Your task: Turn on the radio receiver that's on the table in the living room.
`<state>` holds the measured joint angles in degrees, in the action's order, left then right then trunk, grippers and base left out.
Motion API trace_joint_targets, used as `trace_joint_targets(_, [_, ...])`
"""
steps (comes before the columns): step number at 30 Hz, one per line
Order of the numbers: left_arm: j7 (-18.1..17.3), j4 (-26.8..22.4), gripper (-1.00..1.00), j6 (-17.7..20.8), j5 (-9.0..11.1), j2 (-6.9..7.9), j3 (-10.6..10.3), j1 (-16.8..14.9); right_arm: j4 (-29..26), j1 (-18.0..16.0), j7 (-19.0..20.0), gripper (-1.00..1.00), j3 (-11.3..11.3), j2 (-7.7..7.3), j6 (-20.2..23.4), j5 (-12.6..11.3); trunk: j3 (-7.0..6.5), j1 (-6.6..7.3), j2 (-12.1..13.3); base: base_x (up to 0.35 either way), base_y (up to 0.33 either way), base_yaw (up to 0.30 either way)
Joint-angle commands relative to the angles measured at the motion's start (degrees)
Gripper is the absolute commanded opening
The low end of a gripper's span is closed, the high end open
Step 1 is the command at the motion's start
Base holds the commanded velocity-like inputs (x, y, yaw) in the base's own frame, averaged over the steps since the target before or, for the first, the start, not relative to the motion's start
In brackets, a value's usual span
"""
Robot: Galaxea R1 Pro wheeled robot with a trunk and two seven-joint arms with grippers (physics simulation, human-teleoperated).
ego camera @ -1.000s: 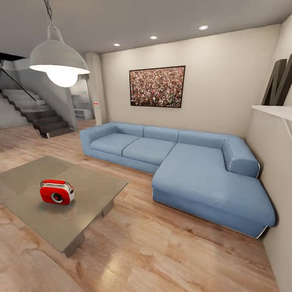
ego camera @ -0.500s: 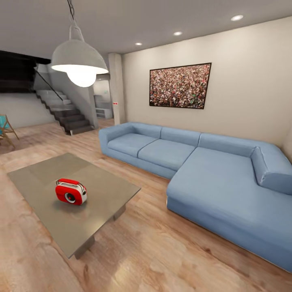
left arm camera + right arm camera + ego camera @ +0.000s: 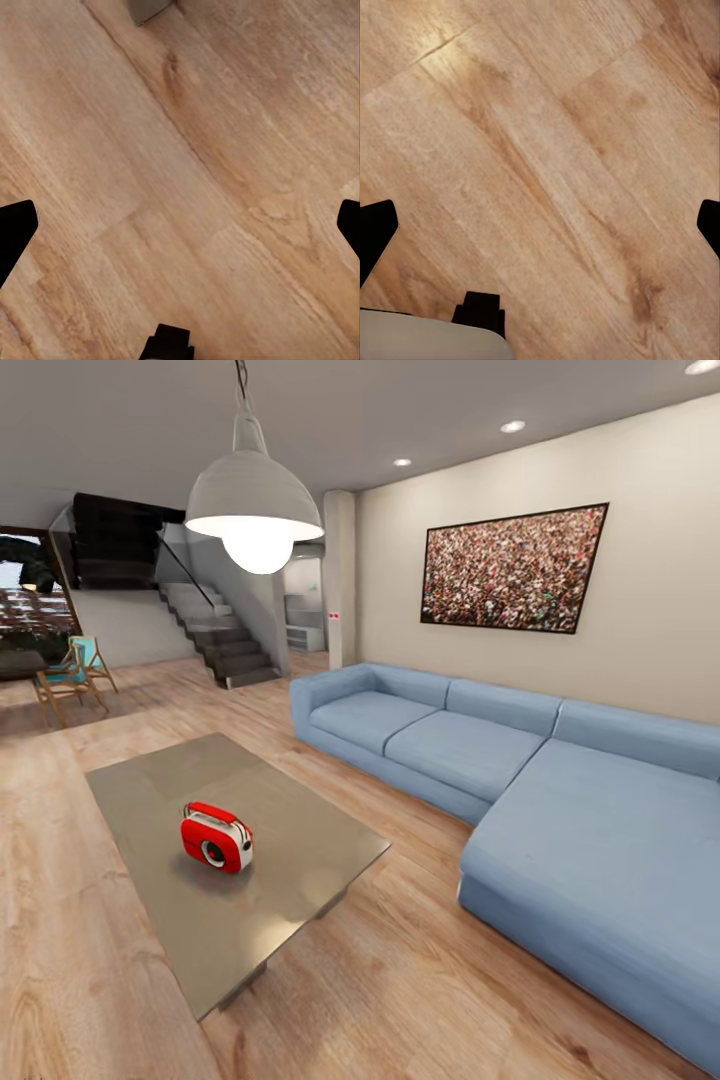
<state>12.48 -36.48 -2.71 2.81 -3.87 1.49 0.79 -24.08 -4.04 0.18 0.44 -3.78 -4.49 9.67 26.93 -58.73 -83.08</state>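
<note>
The red radio receiver point(image 3: 216, 838) sits upright on the grey tabletop point(image 3: 300, 860) in the lower left of the head view, near the middle of the slab. Its red front with the round dial faces the lower left of the frame, and a thin handle runs along its top. The low coffee table rests on the light wood plank floor point(image 3: 420, 980) of the living room.

Right of the table, filling the right half of the frame, runs a long blue corner sofa point(image 3: 480, 750) against the pale wall. Above it, in the upper right, hangs a dark-framed picture point(image 3: 512, 568) of a dense speckled crowd pattern. A big white dome pendant lamp point(image 3: 254, 510) hangs lit in the upper middle of the frame, above the table. Behind it, at the left, a dark staircase point(image 3: 222, 645) climbs away, and at the far left edge stands a wooden folding chair point(image 3: 72, 678) with a turquoise seat.

In the left wrist view the left end effector point(image 3: 180, 225) hangs over bare plank floor, its dark fingertips point(image 3: 13, 232) at opposite edges of the picture, spread wide with nothing between them. A grey corner pokes in at one edge; I can't tell what it is. The right end effector point(image 3: 540, 225) looks the same in its wrist view: fingertips point(image 3: 375, 229) far apart over the planks, holding nothing.
</note>
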Motion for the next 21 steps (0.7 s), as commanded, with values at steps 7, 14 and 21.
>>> trace_joint_targets(7, [0.0, 0.0, 1.00, -0.1, 0.0, 0.00, 0.0, 0.0, 0.0, 0.0, 0.0, 1.00, 0.0, 0.00, 0.0, 0.0, 0.00, 0.00, 0.0, 0.047, 0.008, 0.298])
trace_joint_targets(14, [0.0, 0.0, 1.00, -0.1, 0.0, 0.08, 0.0, 0.0, 0.0, 0.0, 0.0, 1.00, 0.0, 0.00, 0.0, 0.0, 0.00, 0.00, 0.0, 0.126, 0.000, 0.298])
trace_joint_targets(21, [0.0, 0.0, 1.00, 0.0, 0.0, 0.09, 0.0, 0.0, 0.0, 0.0, 0.0, 1.00, 0.0, 0.00, 0.0, 0.0, 0.00, 0.00, 0.0, 0.320, 0.000, 0.298])
